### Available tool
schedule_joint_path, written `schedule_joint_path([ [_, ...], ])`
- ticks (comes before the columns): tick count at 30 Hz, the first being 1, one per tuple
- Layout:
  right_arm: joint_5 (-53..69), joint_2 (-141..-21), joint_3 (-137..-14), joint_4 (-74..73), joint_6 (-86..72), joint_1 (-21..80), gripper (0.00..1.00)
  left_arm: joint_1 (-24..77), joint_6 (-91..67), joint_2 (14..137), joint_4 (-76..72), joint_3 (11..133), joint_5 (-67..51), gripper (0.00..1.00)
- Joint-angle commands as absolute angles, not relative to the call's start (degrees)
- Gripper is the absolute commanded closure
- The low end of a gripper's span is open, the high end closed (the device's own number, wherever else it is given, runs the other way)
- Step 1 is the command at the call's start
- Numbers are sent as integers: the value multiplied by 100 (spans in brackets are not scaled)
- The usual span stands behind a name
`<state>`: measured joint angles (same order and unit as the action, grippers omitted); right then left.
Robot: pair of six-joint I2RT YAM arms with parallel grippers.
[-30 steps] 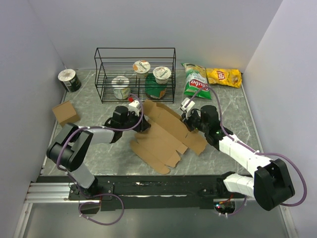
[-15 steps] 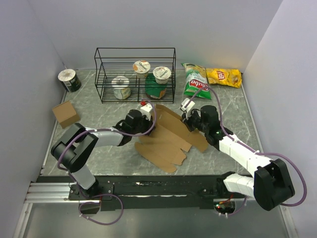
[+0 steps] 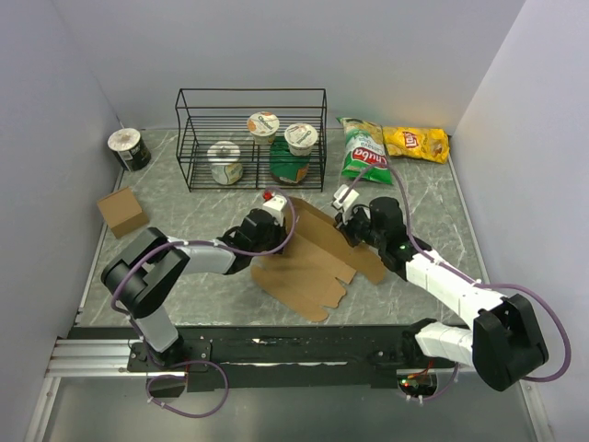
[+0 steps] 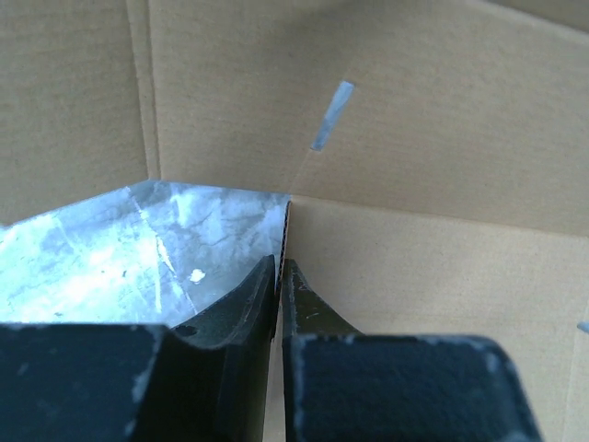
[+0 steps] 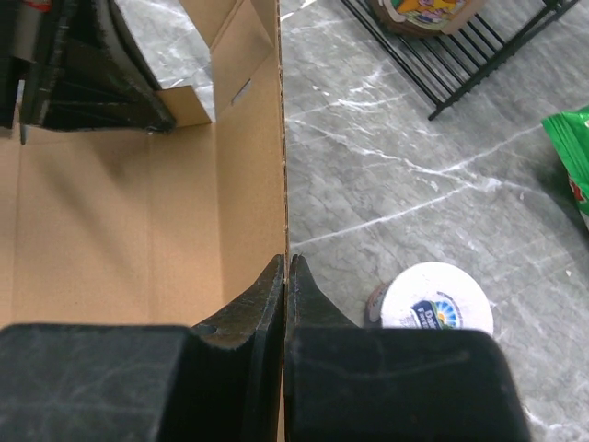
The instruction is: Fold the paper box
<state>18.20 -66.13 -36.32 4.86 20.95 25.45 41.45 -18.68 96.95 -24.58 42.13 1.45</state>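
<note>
Since a second ago your left arm has swept in toward the middle of the table (image 3: 433,198). Its gripper (image 4: 280,264) has gone from part open to pinched on one wall of the paper box (image 3: 308,262). That wall is now tipped up, so the sheet reads as a shallow trough rather than a flat spread.

The box lies mid-table, just in front of the wire rack (image 3: 250,138), held at two sides. Your right gripper (image 5: 286,263) is clamped on the adjoining wall's top edge, with only the board's thickness between its fingers.

To do this step well, I'd turn both walls up about their creases together, not push them sideways. A sideways shove would likely slide the whole sheet. Keep the base panel down on the table. Both bites look thin and close to the edge, so avoid pulling outward, which could slip or tear the board.

Your left arm lies low and stretched far to its right, wrist facing the wall's inner face. Your right arm reaches forward and inward, gripper angled down onto the edge.
</note>
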Motion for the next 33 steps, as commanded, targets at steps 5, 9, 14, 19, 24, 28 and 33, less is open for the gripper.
schedule_joint_path([
  [5, 889, -6056, -3446, 870, 2171, 3374, 100, 4087, -2504, 9791, -2829, 4245, 168, 87],
  [9, 203, -5994, -3270, 914, 2189, 3919, 100, 4061, -2637, 9817, -2988, 4192, 53, 87],
  [14, -728, -6309, -3313, 888, 2004, 4560, 100, 3938, -2847, 9774, -3155, 3999, -61, 84],
  [19, -1485, -6732, -3410, 1115, 1933, 4895, 100, 3613, -3111, 9484, -3471, 3552, -377, 71],
  [24, -2011, -6996, -3471, 1292, 2083, 5106, 100, 3270, -3182, 9054, -3612, 3208, -755, 58],
  [28, -2302, -7093, -3515, 1345, 2162, 5264, 100, 3164, -3234, 8781, -3603, 2989, -887, 45],
  [33, -2531, -7233, -3638, 1406, 2258, 5256, 100, 3138, -3217, 8307, -3595, 2672, -914, 35],
])
